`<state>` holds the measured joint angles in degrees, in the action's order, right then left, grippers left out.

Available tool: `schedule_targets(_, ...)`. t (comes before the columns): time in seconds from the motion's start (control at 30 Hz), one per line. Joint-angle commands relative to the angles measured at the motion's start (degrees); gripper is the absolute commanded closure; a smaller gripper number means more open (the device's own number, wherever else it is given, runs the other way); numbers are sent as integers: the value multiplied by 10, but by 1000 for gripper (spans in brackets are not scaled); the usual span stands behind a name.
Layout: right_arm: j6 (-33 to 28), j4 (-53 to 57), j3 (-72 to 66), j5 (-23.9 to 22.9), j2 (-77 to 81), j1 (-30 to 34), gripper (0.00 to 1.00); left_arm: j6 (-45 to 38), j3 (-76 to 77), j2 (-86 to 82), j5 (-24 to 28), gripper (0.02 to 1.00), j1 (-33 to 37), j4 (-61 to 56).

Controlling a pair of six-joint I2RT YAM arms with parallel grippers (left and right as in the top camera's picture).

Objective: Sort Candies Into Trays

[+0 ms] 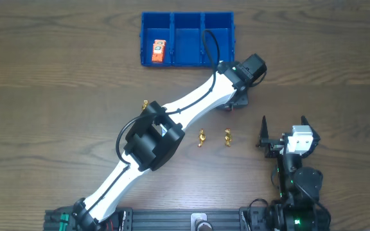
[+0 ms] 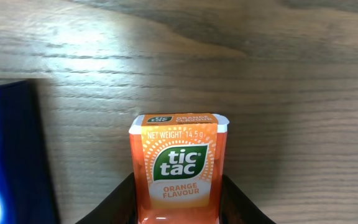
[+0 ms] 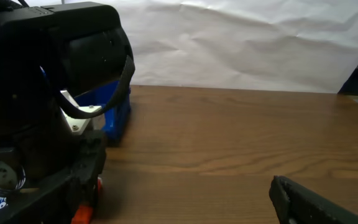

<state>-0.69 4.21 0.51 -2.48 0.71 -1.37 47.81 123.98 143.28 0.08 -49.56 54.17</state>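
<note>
Left gripper (image 2: 179,200): fingers clamped on both sides of an orange box (image 2: 180,158), lying flat, label up. In the top view this gripper (image 1: 235,102) sits just off the right end of the blue tray (image 1: 187,62), which lies at the table's (image 1: 56,90) far edge, near centre. The tray's left compartment holds a second orange box (image 1: 158,51). Two gold candies (image 1: 202,137) (image 1: 228,136) lie side by side mid-table, not touching. Right gripper (image 1: 283,123): fingers apart, holding nothing, about mid-table, right of the candies.
</note>
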Motion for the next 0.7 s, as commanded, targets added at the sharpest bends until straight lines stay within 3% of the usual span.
schedule_targets(0.03, -7, 4, 0, 2, -3, -2, 3, -23, 23, -7, -28, 660, 14, 6)
schedule_targets(0.23, -7, 4, 0, 2, -3, -2, 3, -136, 75, -105, -111, 660, 87, 27)
schedule_targets(0.43, -7, 4, 0, 2, -3, -2, 3, -252, 87, -157, -89, 663, 215, 33)
schedule_targets(0.7, -7, 4, 0, 2, -3, -2, 3, -357, 87, -114, -32, 665, 290, 43)
